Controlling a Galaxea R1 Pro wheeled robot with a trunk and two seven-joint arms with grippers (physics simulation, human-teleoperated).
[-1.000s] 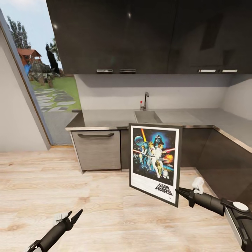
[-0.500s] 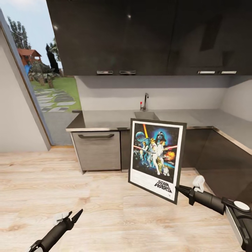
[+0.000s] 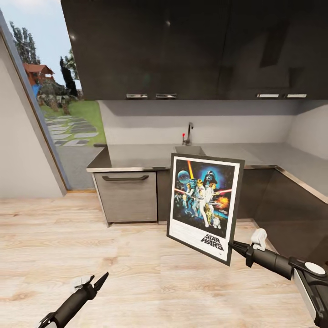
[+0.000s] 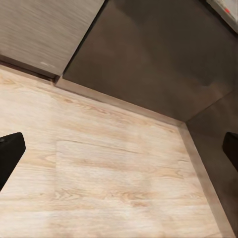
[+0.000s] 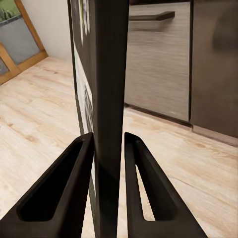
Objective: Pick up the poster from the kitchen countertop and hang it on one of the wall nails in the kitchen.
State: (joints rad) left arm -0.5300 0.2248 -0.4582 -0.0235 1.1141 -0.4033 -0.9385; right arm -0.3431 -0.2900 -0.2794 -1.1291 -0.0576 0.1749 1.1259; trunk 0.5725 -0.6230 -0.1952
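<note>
My right gripper [image 3: 231, 246] is shut on the lower right corner of the poster [image 3: 205, 207]. The poster hangs upright above the wooden floor, its Star Wars print facing me, tilted slightly. In the right wrist view it is a dark edge-on strip [image 5: 110, 99] squeezed between the two fingers [image 5: 64, 188]. The grey kitchen countertop [image 3: 136, 157] with sink [image 3: 189, 150] and tap [image 3: 188, 132] runs behind the poster. My left gripper [image 3: 99, 280] hangs low over the floor, open, its fingers [image 4: 7, 153] wide apart with nothing between them. The wall nail is out of view.
Dark upper cabinets [image 3: 182, 45] hang over the counter, and dark lower cabinets [image 3: 291, 214] run along the right. A grey drawer front [image 3: 127, 196] sits under the counter's left end. A glass door [image 3: 59, 114] opens on a garden at left. Light wooden floor [image 3: 114, 255] lies in front.
The poster in my right gripper has risen slightly and leaned a little to the right. The left arm has stayed in place.
</note>
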